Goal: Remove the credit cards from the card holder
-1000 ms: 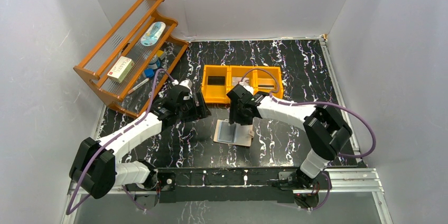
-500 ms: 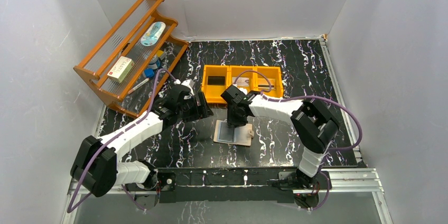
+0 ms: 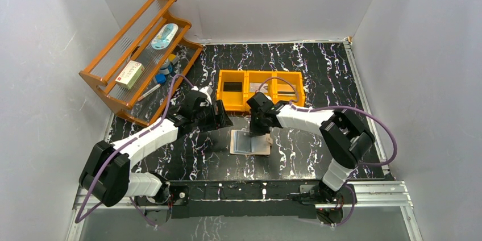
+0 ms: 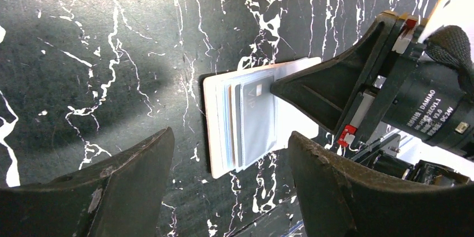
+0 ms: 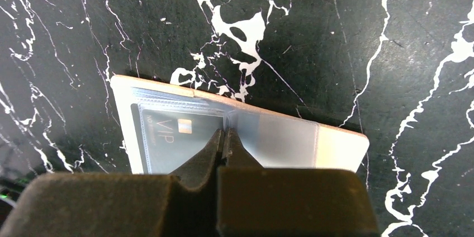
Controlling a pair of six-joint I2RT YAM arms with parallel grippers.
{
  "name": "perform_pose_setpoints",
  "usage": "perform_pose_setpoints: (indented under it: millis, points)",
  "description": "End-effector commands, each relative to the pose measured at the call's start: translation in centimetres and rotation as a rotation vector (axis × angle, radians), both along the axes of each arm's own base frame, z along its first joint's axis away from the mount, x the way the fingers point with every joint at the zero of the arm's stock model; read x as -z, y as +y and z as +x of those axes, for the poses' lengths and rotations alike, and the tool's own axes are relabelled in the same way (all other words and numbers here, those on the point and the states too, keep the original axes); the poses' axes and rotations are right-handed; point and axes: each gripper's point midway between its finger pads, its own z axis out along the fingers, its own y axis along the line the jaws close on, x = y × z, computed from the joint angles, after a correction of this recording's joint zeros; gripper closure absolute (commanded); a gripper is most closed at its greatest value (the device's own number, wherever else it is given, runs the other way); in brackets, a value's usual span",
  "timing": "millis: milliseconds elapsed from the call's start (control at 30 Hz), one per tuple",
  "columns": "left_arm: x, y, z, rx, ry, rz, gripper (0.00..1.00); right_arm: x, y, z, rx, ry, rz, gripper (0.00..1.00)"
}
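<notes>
The card holder [image 3: 250, 142] lies open on the black marbled table, beige edges round shiny clear sleeves [image 5: 279, 139]. A grey credit card [image 5: 162, 133] marked VIP shows inside the left sleeve, and again in the left wrist view [image 4: 254, 91]. My right gripper [image 5: 225, 132] points down with its fingers pressed together, tips at the raised middle fold of the sleeves [image 3: 257, 133]. Whether a sleeve is pinched between them I cannot tell. My left gripper [image 4: 230, 136] hovers open just left of the holder [image 3: 219, 117], nothing between its fingers.
An orange three-compartment tray [image 3: 260, 74] stands right behind the holder, a dark card [image 3: 232, 86] in its left bin. A wooden rack [image 3: 108, 79] with small items leans at the back left. White walls close in the table.
My right gripper has shut and its tips now sit at the sleeves' middle fold. The left gripper has crept a little to the right, nearer the holder, still open.
</notes>
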Motion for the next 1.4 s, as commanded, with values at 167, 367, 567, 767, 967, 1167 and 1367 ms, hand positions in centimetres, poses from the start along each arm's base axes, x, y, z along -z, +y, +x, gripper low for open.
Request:
perform_pose_setpoints:
  millis: [167,367,567,767,967,1167,1367]
  points:
    - [-2.7,-2.7,0.1,0.119,-0.046,-0.133,0.27,0.1,-0.3,-0.9,-0.027,0.08,0.277,1.0]
    - [-3.5,-4.7,-0.2,0.214,-0.037,-0.217,0.27,0.8,-1.2,-1.2,0.012,0.108,0.333,1.0]
    - [-2.6,-6.8,-1.5,0.313,0.041,-0.297,0.28,1.5,-2.1,-1.2,0.052,0.116,0.323,1.0]
    - [-0.5,-8.5,-2.6,0.35,0.146,-0.312,0.3,1.7,-2.5,-1.2,0.066,0.118,0.314,1.0]
    - [1.0,-9.6,-3.1,0.366,0.207,-0.327,0.32,1.7,-2.7,-1.2,0.072,0.117,0.31,1.0]
    - [1.0,-11.0,-4.2,0.432,0.234,-0.384,0.34,1.6,-2.5,-1.2,0.066,0.121,0.32,1.0]
    - [0.0,-11.7,-4.1,0.46,0.203,-0.407,0.35,-1.1,-1.4,-0.3,0.042,0.078,0.381,0.8]
